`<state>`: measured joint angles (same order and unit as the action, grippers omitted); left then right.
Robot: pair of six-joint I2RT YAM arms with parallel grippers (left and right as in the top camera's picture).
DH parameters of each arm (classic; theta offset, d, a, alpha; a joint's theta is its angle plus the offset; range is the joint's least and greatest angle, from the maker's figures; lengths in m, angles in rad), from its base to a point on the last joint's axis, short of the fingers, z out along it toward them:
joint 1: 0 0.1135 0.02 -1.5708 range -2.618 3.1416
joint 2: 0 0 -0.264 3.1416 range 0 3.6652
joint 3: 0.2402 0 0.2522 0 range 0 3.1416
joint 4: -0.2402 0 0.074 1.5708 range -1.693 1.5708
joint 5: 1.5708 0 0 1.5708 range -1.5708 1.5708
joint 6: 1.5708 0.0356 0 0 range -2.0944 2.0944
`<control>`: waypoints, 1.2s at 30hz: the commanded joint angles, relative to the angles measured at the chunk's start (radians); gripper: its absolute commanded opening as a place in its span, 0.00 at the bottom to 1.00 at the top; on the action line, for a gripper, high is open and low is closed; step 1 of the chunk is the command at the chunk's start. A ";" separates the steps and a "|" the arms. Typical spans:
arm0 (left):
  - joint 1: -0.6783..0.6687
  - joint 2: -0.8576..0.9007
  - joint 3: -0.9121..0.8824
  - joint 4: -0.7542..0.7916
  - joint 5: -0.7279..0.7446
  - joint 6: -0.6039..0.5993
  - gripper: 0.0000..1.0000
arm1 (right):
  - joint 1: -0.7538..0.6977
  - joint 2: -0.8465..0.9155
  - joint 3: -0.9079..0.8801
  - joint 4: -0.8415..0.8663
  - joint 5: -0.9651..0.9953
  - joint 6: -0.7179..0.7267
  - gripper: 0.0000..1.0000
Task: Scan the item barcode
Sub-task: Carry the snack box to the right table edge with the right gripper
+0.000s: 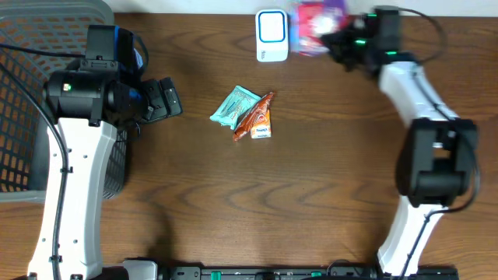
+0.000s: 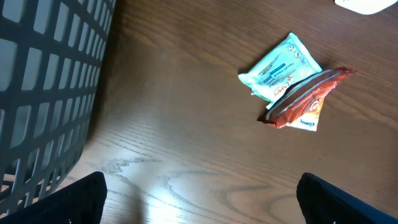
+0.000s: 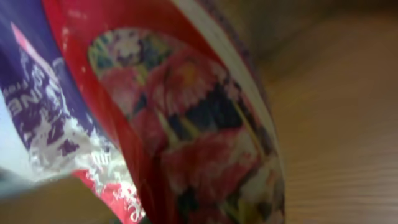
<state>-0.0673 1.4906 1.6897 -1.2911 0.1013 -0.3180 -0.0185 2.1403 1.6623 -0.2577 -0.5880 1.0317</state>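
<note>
Dark wooden tabletop (image 1: 311, 194): teal packet (image 1: 233, 106) touching orange packet (image 1: 255, 118) mid-table, white scanner (image 1: 272, 35) at the far edge, grey basket (image 1: 23, 47) left.

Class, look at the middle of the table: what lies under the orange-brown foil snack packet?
One edge of a teal plastic packet sits under the orange-brown foil snack packet; both rest on the brown wooden table. That covered edge and the snack packet's underside cannot be seen.

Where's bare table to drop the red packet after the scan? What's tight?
Widest bare patch: table front half, between the arm bases, in front of the teal packet and orange packet. Also free: from those packets to the right arm. Crowded: around the scanner, where the right gripper holds the red packet; and by the basket and left gripper.
</note>
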 commanded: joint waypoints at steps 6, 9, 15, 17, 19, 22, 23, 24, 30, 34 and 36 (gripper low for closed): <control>0.003 -0.003 0.001 -0.003 -0.009 -0.009 0.98 | -0.359 -0.083 0.028 -0.345 -0.021 -0.289 0.01; 0.003 -0.003 0.001 -0.003 -0.009 -0.009 0.98 | -0.458 -0.083 0.028 -0.416 -0.020 -0.392 0.37; 0.003 -0.003 0.001 -0.003 -0.009 -0.009 0.98 | -0.589 -0.083 0.028 -0.541 -0.048 -0.505 0.87; 0.003 -0.003 0.001 -0.003 -0.009 -0.009 0.98 | -0.605 -0.083 0.028 -0.560 -0.105 -0.564 0.91; 0.003 -0.003 0.001 -0.003 -0.009 -0.009 0.98 | -0.608 -0.085 0.031 -0.575 -0.158 -0.605 0.92; 0.003 -0.003 0.001 -0.003 -0.009 -0.009 0.98 | -0.601 -0.095 0.040 -0.612 -0.238 -0.645 0.87; 0.003 -0.003 0.001 -0.003 -0.009 -0.009 0.98 | -0.595 -0.105 0.040 -0.620 -0.261 -0.656 0.85; 0.003 -0.003 0.001 -0.003 -0.009 -0.009 0.98 | -0.587 -0.115 0.040 -0.630 -0.271 -0.665 0.83; 0.003 -0.003 0.001 -0.003 -0.009 -0.009 0.98 | -0.489 -0.198 0.040 -0.754 -0.197 -0.764 0.77; 0.003 -0.003 0.001 -0.003 -0.009 -0.009 0.98 | -0.385 -0.206 0.039 -0.853 0.029 -0.783 0.50; 0.003 -0.003 0.001 -0.003 -0.009 -0.009 0.98 | -0.322 -0.203 0.037 -0.888 0.147 -0.786 0.50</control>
<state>-0.0669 1.4906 1.6897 -1.2903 0.1013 -0.3180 -0.4095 1.9347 1.6924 -1.1210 -0.6422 0.2901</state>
